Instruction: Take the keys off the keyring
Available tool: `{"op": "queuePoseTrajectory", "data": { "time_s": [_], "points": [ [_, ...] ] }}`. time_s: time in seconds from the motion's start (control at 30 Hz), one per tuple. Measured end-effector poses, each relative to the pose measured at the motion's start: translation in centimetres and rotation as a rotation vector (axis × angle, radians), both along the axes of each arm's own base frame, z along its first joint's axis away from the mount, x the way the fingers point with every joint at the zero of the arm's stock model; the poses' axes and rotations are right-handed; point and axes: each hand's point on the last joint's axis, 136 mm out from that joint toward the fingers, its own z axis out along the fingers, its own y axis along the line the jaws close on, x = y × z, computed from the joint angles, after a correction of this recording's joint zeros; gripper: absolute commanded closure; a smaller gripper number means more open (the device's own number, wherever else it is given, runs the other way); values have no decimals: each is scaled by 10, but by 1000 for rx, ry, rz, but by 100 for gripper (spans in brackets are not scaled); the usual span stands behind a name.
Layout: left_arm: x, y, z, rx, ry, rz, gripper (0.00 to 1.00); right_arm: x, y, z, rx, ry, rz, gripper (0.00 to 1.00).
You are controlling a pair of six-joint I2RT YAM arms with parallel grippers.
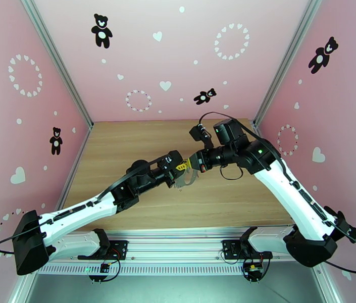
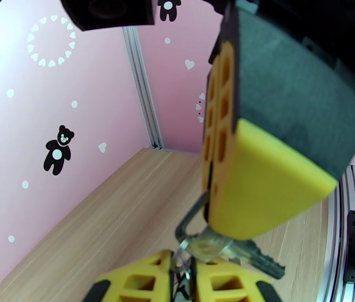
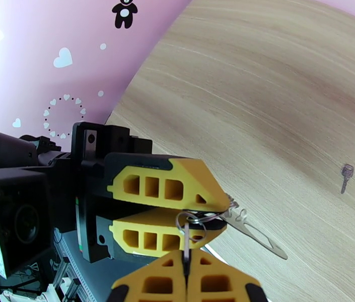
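Both grippers meet in mid-air above the table's middle. My right gripper (image 3: 185, 262) is shut on the keyring (image 3: 184, 236), pinching its thin grey wire loop (image 2: 188, 221). My left gripper (image 2: 184, 278) has its yellow fingers (image 3: 167, 184) closed around the keyring's small ring cluster (image 3: 196, 218). One key (image 3: 254, 233) juts out past the left fingertips, still on the rings, and its head and shaft (image 2: 242, 253) hang under the right finger (image 2: 268, 192). From above, the metal bundle (image 1: 186, 179) dangles between the left gripper (image 1: 181, 169) and the right gripper (image 1: 194, 165). A second key (image 3: 347, 177) lies loose on the wood.
The wooden table (image 1: 127, 142) is boxed in by pink walls on three sides. A metal rail (image 1: 178, 246) with the arm bases runs along the near edge. The right arm's black cable (image 1: 231, 175) loops down close to the tabletop.
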Motion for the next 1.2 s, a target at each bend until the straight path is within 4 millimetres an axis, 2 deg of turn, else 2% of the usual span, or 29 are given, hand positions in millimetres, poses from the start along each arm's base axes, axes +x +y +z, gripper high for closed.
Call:
{"op": "queuePoseTrajectory", "data": {
  "time_s": [0.43,0.6,0.7,0.93,1.2],
  "points": [
    [2,1,0,0,1,12,77,5,-3,7,14,-42,-25,100],
    [2,1,0,-2,3,12,78,6,-2,3,14,-36,-26,100],
    [2,1,-1,1,3,12,84,6,-2,0,10,-29,-29,100],
    [4,-3,-8,16,13,10,89,6,-5,3,15,-43,-38,100],
    [5,-4,-6,14,0,6,85,4,-8,5,34,-49,-46,100]
  ]
}}
